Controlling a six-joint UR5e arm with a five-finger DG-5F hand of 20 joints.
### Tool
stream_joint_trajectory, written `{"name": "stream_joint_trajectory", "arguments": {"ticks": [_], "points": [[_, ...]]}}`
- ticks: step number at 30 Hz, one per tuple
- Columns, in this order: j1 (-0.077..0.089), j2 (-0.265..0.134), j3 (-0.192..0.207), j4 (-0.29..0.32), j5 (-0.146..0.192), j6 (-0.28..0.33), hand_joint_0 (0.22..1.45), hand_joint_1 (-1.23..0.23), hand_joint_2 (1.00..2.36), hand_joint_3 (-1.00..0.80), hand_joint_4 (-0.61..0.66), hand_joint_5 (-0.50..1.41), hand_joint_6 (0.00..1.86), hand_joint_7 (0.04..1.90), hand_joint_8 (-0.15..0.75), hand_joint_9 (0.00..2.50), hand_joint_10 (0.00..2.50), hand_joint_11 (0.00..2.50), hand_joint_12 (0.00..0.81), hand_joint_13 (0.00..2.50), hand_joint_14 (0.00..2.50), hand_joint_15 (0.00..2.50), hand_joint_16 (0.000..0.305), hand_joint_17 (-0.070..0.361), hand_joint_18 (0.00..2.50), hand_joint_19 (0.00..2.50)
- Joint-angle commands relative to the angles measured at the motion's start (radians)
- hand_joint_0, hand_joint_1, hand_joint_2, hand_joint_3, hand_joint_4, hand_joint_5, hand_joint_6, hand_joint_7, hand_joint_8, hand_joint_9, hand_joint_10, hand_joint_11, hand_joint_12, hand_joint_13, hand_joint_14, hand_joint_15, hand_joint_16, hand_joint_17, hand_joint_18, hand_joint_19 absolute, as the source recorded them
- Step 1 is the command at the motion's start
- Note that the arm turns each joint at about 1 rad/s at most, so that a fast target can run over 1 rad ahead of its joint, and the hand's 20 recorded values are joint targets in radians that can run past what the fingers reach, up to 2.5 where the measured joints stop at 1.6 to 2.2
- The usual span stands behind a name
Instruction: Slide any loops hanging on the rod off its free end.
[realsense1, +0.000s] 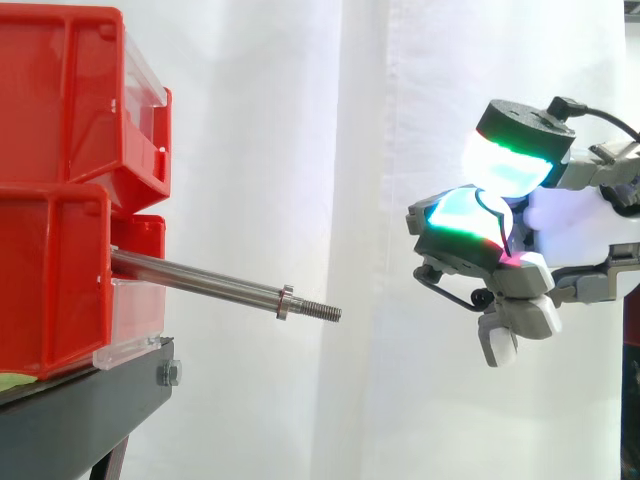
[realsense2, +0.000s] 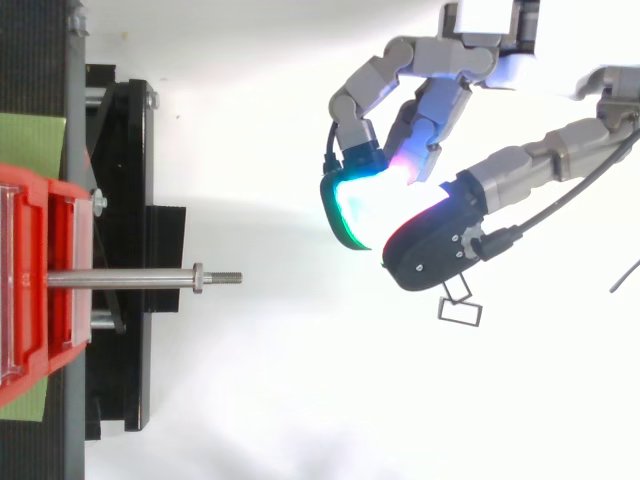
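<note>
Clearly, a polished metal rod (realsense1: 200, 282) is seen projecting from the stacked red bins (realsense1: 60, 100) at the left of the side view, sloping slightly downward toward its free end. A small collar (realsense1: 285, 302) is fitted near that end, and a short threaded tip (realsense1: 318, 311) is seen past it. The bins are carried on a black stand (realsense1: 90, 410), and a white curtain (realsense1: 300, 120) is hung behind everything. In the top view a green sheet (realsense2: 35, 145) is seen under the bins at the left edge.

The hand (realsense1: 470, 235) is held in the air to the right of the rod, well apart from the threaded tip and somewhat above it in the side view. In the top view the hand (realsense2: 450, 110) is placed off beyond the free end and to one side of the rod's line.

A thin rectangular wire loop (realsense2: 461, 303) is seen in the top view just beside the hand's dark, red-edged pad, with a smaller tilted link above it meeting the pad's edge. It is located well clear of the rod. Whether the loop is gripped, hooked on or merely lying next to the hand cannot be told, so the state of the grasp is left undetermined
</note>
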Motion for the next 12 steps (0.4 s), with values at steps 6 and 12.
{"name": "stream_joint_trajectory", "arguments": {"ticks": [6, 12], "points": [[0.001, 0.001, 0.0, 0.0, 0.0, 0.0, 0.62, -0.77, 1.02, -0.07, 0.09, -0.12, 0.91, 1.28, 0.357, 1.17, 0.02, 0.76, 0.421, 1.04, 0.02, 0.53, 0.056, 0.127, 0.87, 0.48], [0.0, 0.001, 0.0, -0.001, 0.0, 0.0, 0.62, -0.78, 1.02, -0.07, 0.09, -0.12, 0.91, 1.29, 0.358, 1.17, 0.02, 0.76, 0.421, 1.04, 0.02, 0.53, 0.057, 0.127, 0.87, 0.48]]}}
